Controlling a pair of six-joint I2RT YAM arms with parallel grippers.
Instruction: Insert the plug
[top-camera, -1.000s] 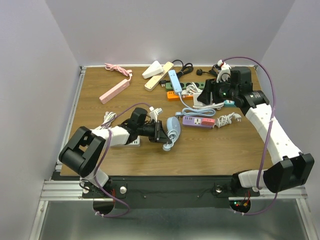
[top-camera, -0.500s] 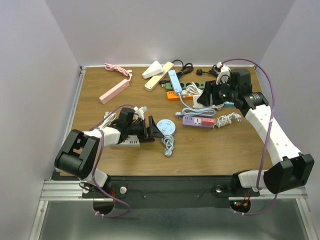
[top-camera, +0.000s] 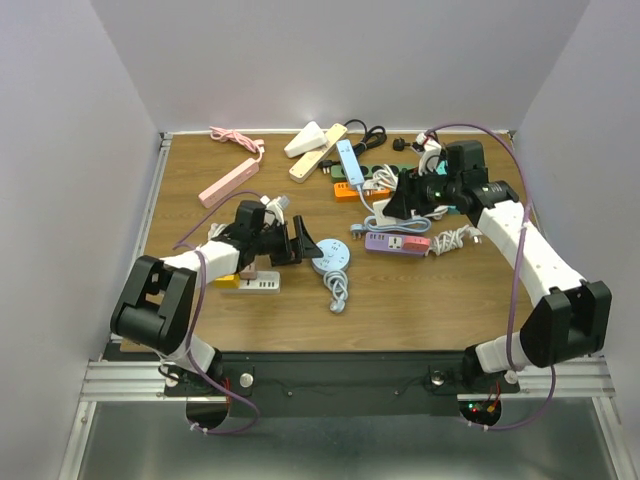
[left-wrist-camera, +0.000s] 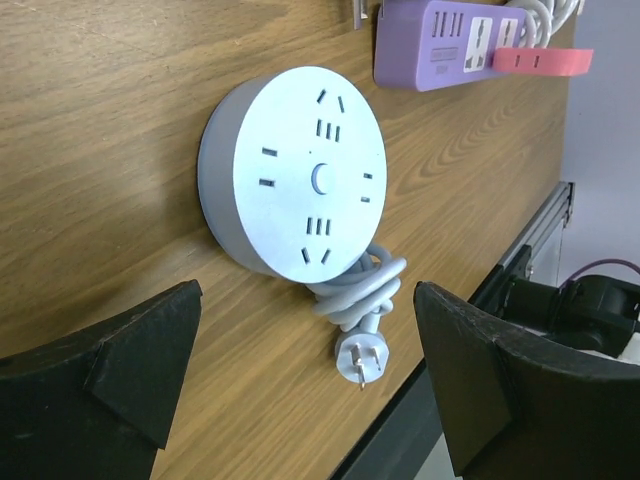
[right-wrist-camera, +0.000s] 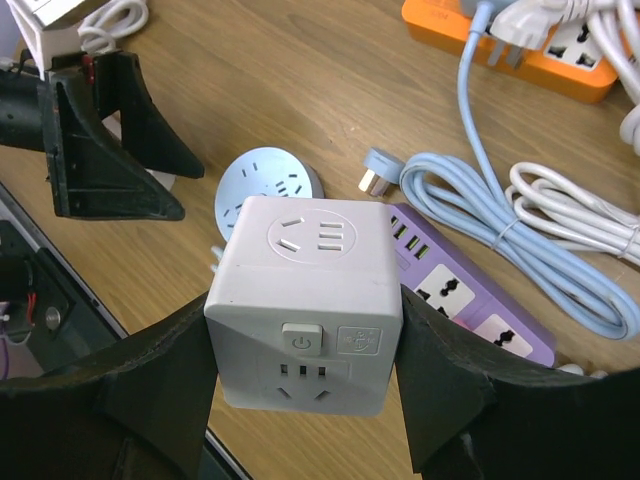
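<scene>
Nearest of all, on the near side of the round socket (top-camera: 331, 257), lies its coiled cord (left-wrist-camera: 355, 290). The white plug (left-wrist-camera: 360, 365) sits loose on the wood at the end of the coil, plugged into nothing. Left of the socket and slightly nearer is a white strip (top-camera: 262, 285), partly under the left arm.

The socket lies flat on the table (top-camera: 430, 300), face up. The left gripper (top-camera: 305, 245) is just to its left, pointing at it. Its jaws are spread wide and empty, and in the wrist view neither finger (left-wrist-camera: 110, 370) touches the socket.

Right of the socket and a little farther back is a purple strip (top-camera: 397, 242). A small grey-blue plug (right-wrist-camera: 378, 168) lies between the two, at the end of a looped pale blue cable (right-wrist-camera: 520, 230).

Farther right and back, above the table, the right gripper (top-camera: 405, 195) is clamped on a white cube (right-wrist-camera: 305, 260), one finger against each side. The cube's outlets and switch face its wrist camera.

Beyond the socket is an orange strip (top-camera: 348, 190), with a light blue strip (top-camera: 350, 162) behind it. At the far edge, a cream strip (top-camera: 318, 152) lies straight back from the socket and a pink strip (top-camera: 229, 182) far to the left.
</scene>
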